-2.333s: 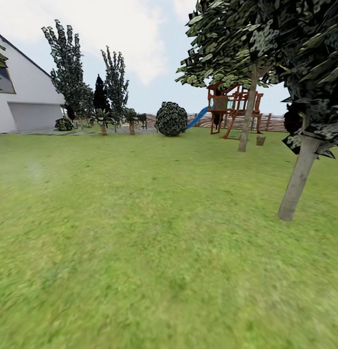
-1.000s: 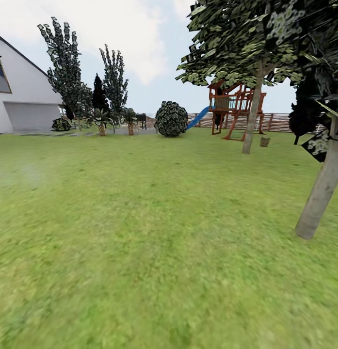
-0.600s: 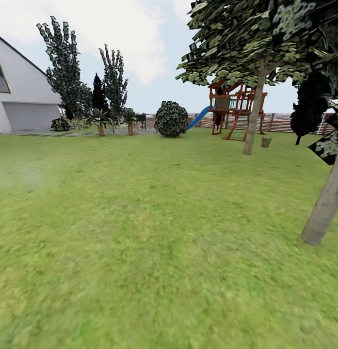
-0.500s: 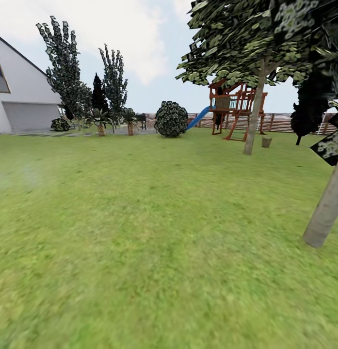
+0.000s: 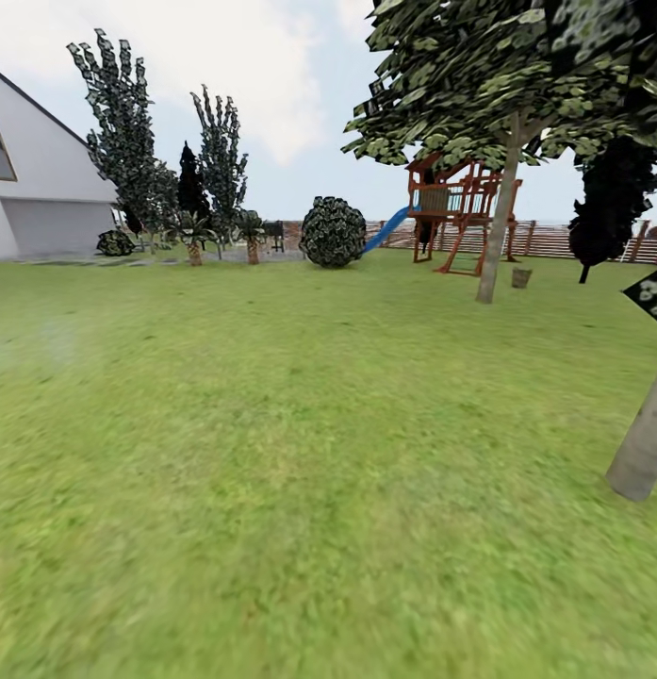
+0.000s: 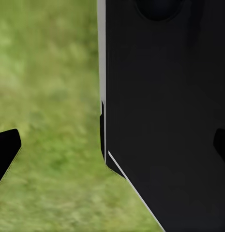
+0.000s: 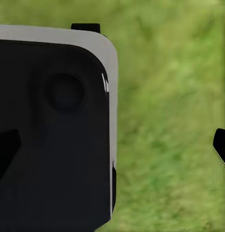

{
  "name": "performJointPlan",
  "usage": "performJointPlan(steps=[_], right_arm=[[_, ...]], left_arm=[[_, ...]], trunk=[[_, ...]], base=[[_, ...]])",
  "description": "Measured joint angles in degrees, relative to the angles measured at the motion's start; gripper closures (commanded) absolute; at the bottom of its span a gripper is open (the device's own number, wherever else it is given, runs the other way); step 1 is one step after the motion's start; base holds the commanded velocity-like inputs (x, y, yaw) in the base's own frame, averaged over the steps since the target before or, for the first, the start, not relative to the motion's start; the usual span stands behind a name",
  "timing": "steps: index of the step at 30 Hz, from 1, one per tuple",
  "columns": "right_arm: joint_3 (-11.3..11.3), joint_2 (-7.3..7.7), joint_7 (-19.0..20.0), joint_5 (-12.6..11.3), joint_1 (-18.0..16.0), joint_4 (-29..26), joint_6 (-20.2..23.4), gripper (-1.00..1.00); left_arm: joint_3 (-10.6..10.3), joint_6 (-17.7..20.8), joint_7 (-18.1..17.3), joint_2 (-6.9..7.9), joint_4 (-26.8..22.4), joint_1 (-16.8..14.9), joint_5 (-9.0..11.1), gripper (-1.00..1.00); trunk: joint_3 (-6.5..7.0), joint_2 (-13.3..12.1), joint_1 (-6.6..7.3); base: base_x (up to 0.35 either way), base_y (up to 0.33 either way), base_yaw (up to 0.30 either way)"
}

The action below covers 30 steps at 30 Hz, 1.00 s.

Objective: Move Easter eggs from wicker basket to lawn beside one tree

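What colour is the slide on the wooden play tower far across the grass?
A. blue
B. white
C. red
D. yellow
A. In the head view the slide slanting down from the wooden play tower toward the round bush is bright blue, while the tower itself is reddish-brown.

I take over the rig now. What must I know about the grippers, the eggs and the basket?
Open and empty: left gripper and right gripper, both over the lawn.
A small brown thing stands by the far tree; perhaps the wicker basket, too small to tell.
Done: nothing I can confirm.
Left: reach the basket, carry three eggs to one tree. A near tree stands at right.
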State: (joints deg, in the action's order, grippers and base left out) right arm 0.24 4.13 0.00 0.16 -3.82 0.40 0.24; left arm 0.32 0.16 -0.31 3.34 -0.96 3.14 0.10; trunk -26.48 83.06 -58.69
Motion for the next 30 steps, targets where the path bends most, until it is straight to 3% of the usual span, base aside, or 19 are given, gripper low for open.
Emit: performJointPlan(steps=[30], right_arm=[[-0.03,0.08,0.0,0.0,0.0,0.0,0.0,-1.0]], left_arm=[[0.0,0.0,0.0,0.0,0.0,0.0,-0.02,-1.0]], trunk=[[0.0,0.0,0.0]], base=[[0.337,0.0,0.0]])
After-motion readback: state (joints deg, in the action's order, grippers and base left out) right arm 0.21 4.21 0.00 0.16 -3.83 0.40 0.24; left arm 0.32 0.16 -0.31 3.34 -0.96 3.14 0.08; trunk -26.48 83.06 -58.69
